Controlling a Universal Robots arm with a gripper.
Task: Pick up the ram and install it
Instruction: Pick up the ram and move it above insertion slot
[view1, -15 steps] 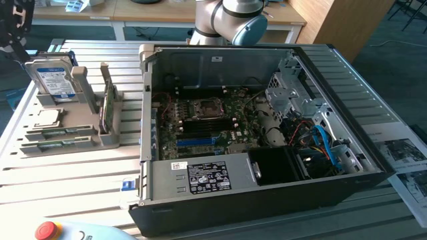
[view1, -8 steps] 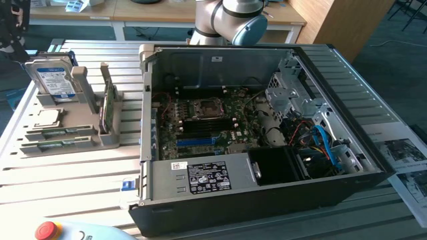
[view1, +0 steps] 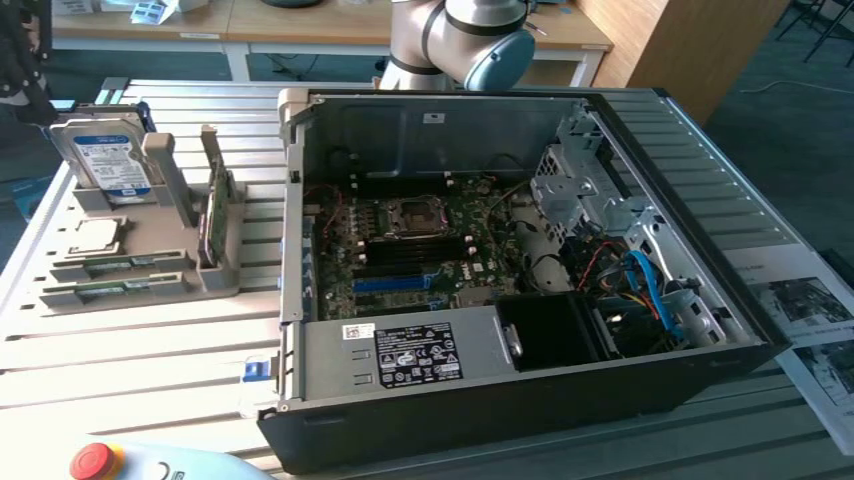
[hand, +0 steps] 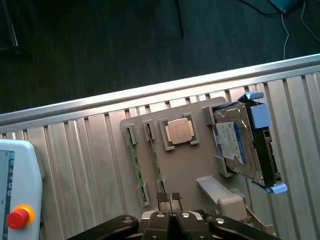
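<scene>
Two long, narrow green sticks lie side by side in slots of a grey holder. One is the ram, next to the CPU; the other stick lies further from it. I cannot tell for sure which of the two the task means. My gripper hovers above the holder with its fingertips together and nothing between them, just off the end of the stick nearer the CPU. In the exterior view the same sticks lie at the holder's front, on the exterior view's left.
An open PC case holds the motherboard. In the holder a hard drive and a green card stand upright. A pendant with a red button lies on the slatted table. The arm rises behind the case.
</scene>
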